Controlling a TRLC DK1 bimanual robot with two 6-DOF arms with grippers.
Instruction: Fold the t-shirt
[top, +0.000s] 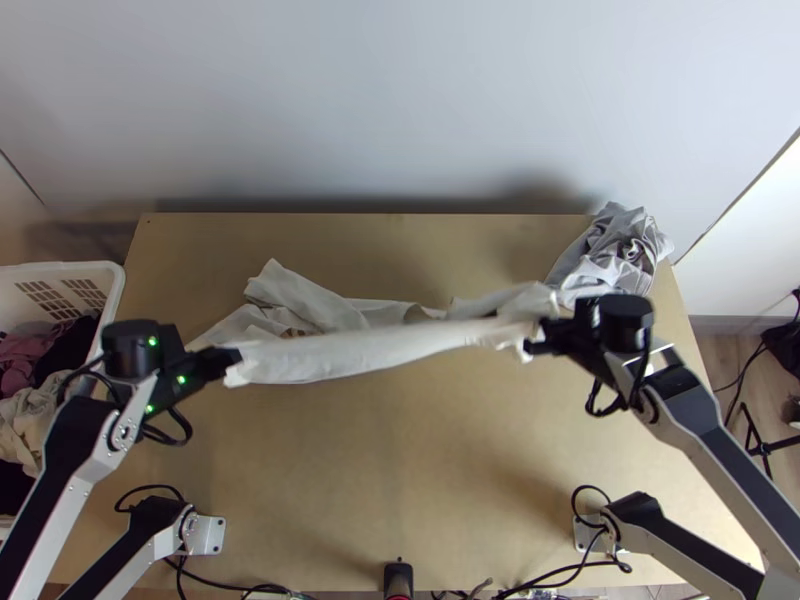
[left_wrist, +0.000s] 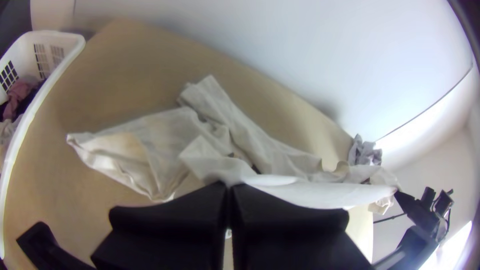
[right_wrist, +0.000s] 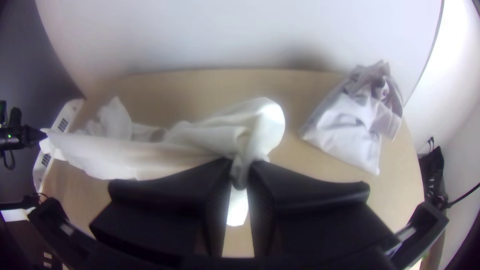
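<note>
- Left gripper (top: 226, 362): black, with wide, flat fingers (left_wrist: 170, 215).
- Right gripper (top: 538, 340): matching black, equally broad fingers (right_wrist: 155, 197).
- Behind the left gripper: a round black housing (top: 130, 350) and small green lights (top: 181, 379).
- Behind the right gripper: another round black housing (top: 627, 312).
- Near both tools: looping black cables (top: 184, 430).
- Farther back: silver-grey and black arm sections (top: 735, 470).

one t-shirt (top: 350, 355), one basket (top: 114, 290), two pincers (top: 232, 358)
</note>
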